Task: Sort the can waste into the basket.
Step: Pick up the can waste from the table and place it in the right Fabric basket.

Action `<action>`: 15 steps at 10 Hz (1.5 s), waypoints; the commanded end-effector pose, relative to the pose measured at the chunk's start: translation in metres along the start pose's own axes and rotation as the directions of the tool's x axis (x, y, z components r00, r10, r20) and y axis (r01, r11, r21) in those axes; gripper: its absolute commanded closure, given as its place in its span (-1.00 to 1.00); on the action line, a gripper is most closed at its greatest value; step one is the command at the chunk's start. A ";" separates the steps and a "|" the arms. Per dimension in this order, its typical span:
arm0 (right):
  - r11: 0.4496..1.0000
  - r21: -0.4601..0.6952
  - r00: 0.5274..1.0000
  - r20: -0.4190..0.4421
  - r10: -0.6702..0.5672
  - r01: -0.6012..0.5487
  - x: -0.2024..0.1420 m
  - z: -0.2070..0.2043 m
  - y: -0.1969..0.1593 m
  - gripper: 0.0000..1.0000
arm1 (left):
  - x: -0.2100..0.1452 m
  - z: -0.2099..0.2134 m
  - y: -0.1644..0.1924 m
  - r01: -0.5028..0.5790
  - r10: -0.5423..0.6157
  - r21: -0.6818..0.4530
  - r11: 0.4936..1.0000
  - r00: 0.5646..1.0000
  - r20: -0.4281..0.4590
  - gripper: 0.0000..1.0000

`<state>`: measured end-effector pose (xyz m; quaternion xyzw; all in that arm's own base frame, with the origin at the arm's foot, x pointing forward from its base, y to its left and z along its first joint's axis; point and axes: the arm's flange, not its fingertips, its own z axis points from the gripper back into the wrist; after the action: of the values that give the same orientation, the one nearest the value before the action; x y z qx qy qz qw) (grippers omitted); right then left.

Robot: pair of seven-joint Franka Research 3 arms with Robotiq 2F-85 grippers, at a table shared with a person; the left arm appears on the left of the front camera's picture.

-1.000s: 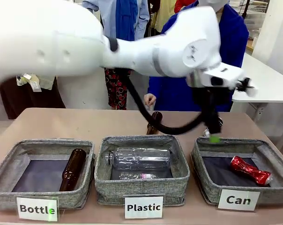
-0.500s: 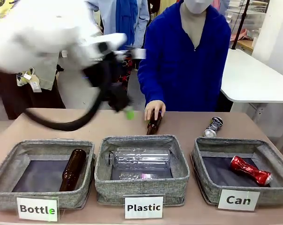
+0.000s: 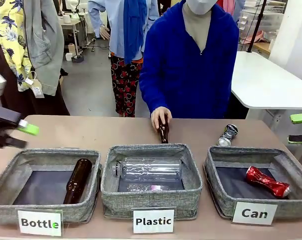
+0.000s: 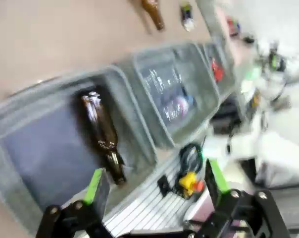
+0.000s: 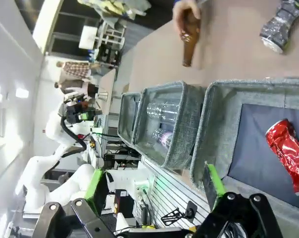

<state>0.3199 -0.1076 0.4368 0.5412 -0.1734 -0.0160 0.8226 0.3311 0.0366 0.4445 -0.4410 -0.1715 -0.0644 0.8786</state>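
- Three baskets stand in a row along the near edge of the table: Bottle basket left, Plastic basket middle, Can basket right.
- First can lies in the Can basket, toward its right.
- Second can lies on the table, just behind that basket's left corner.
- Glass bottle lies in the Bottle basket, by its right wall.
- Plastic bottle lies in the Plastic basket.
- Second glass bottle is on the table just behind the Plastic basket, with a person's hand on its far end.

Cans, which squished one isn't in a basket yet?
The silver can with dark print: it lies on the bare table behind the Can basket. The red can already lies inside that basket.
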 end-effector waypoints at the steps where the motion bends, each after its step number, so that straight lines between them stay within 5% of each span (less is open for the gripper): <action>1: 0.997 0.000 0.996 0.019 -0.082 0.082 0.000 0.005 -0.007 -1.00 | -0.033 0.009 0.034 -0.244 0.272 -0.123 0.962 0.828 0.491 -1.00; 2: 1.000 0.000 1.000 0.000 0.000 0.000 0.000 0.000 0.000 -1.00 | -0.038 0.012 0.048 -0.251 0.293 -0.153 0.956 0.787 0.542 -1.00; 3: 1.000 0.000 1.000 0.000 0.000 0.000 0.000 0.000 0.000 -1.00 | 0.000 0.032 0.032 -0.115 0.116 -0.021 0.993 0.984 0.133 -1.00; 9: 1.000 0.000 1.000 0.000 0.000 0.000 0.000 0.000 0.000 -1.00 | 0.003 0.022 0.027 -0.126 0.128 -0.023 0.992 0.983 0.131 -1.00; 10: 1.000 0.000 1.000 0.000 0.000 0.000 0.000 0.000 0.000 -1.00 | -0.016 0.080 0.020 -0.218 0.188 0.081 0.973 0.941 0.281 -1.00; 12: 1.000 0.000 1.000 0.000 0.000 0.000 0.000 0.000 0.000 -1.00 | -0.065 0.175 0.025 -0.381 0.283 0.114 0.918 0.827 0.485 -1.00; 15: 1.000 0.000 1.000 0.000 0.000 0.000 0.000 0.000 0.000 -1.00 | -0.106 0.182 0.022 -0.395 0.279 0.118 0.911 0.801 0.530 -1.00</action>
<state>0.3201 -0.1097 0.4361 0.5429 -0.1716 -0.0221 0.8218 0.1921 0.2276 0.5116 -0.3524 -0.3334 0.2400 0.8409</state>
